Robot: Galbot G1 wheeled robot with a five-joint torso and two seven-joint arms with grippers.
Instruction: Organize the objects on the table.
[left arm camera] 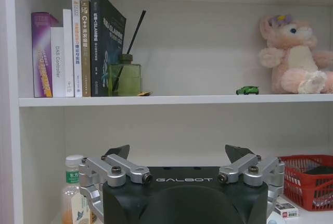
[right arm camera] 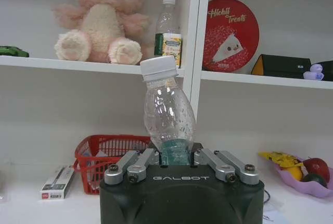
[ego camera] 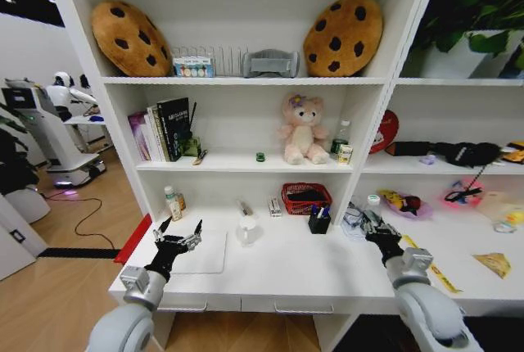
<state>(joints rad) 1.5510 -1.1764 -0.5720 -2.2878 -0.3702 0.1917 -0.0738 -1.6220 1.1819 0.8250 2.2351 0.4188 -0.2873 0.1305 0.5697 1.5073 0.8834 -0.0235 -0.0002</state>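
My left gripper (ego camera: 178, 232) (left arm camera: 178, 153) hangs open over the slim white laptop (ego camera: 205, 255) at the left of the white table (ego camera: 311, 278), with nothing between its fingers. My right gripper (ego camera: 378, 231) (right arm camera: 174, 156) is shut on the base of a clear white-capped plastic bottle (right arm camera: 167, 109) (ego camera: 372, 203), held upright above the table's right part. A clear cup (ego camera: 247, 229) and a black pen holder (ego camera: 318, 221) stand mid-table. A small white-capped bottle (ego camera: 172, 201) (left arm camera: 73, 190) stands by the left wall. A tiny green toy car (left arm camera: 247, 90) (ego camera: 260, 156) sits on the shelf above.
A red basket (ego camera: 306, 197) (right arm camera: 101, 153) and a small box (right arm camera: 56, 182) lie at the back of the table. Books (left arm camera: 73, 47), a green diffuser (left arm camera: 125, 78) and a pink plush bear (ego camera: 301, 129) fill the shelf. A fruit tray (right arm camera: 299, 174) lies to the right.
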